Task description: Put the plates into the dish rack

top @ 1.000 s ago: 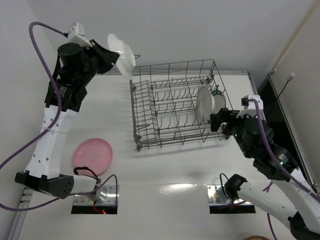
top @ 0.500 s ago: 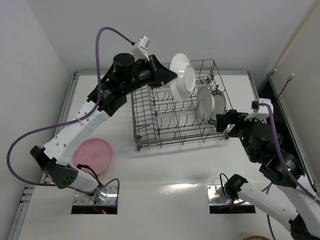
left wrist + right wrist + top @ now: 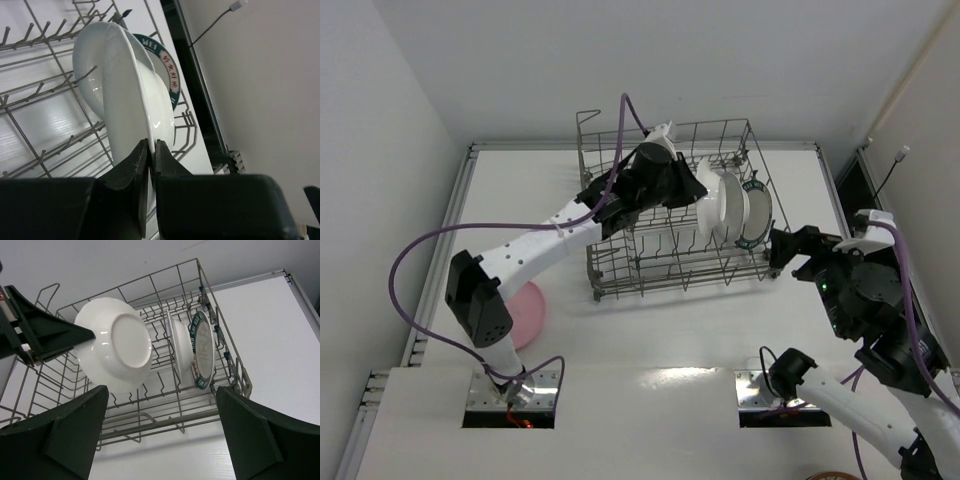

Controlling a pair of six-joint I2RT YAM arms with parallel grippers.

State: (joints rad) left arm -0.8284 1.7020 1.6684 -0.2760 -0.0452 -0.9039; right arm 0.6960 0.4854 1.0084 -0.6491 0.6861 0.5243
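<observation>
Left wrist view: what do we have in the left gripper (image 3: 152,146)?

Its fingers are clamped on the rim of a plain white plate (image 3: 125,100), tilted over the tines of the dish rack (image 3: 665,268). Just past it stand another white plate (image 3: 181,346) and the teal-rimmed plate (image 3: 202,351), both upright.

And our right gripper (image 3: 160,395)?

Jaws wide apart, holding nothing, with the rack just ahead of it.

The pink plate (image 3: 528,318)?

Flat on the table (image 3: 670,340), well behind our left gripper
</observation>
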